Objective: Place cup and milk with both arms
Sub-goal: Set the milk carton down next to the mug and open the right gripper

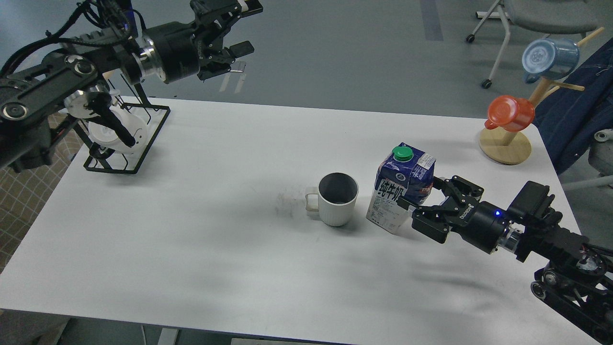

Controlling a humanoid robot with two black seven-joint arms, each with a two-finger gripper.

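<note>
Milk (402, 191) and cup (338, 199) both upright mid-table; right gripper (415, 195) at the carton, left gripper (234, 62) up and away.

Right fingers bracket the carton's right side, one behind its upper edge, one at its front lower edge; can't tell whether they're clamped or just touching. Best guess is release or regrasp: keep the carton vertical, open evenly, back straight out to the right so it doesn't tip into the cup just beside it. Left fingers are spread wide, empty, above the table's (191, 268) far-left edge, well apart from the cup.
</note>
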